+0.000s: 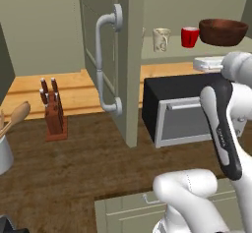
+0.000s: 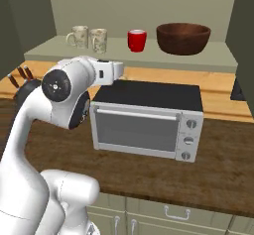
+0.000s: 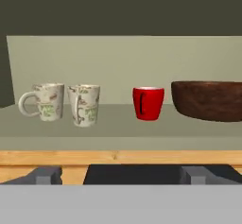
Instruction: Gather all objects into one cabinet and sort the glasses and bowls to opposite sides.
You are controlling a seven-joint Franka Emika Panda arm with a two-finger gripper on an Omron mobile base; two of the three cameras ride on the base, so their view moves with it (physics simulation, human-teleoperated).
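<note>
- Far left on the cabinet shelf: two cream mottled mugs side by side, handles pointing different ways. They look sorted already, I'd leave them alone.
- Middle: the red cup, a bit apart from the mugs and just beside the brown bowl. If anything needs a nudge, I'd slide it toward the mugs, gripping across the rim from the front.
- Right end: the bowl, parked on its own side.
- Gripper hangs in front of the shelf over the black toaster oven, fingers spread wide, nothing held.
- Brand text on the arm's black panel; the mug pattern is brown sketches with green lettering.
</note>
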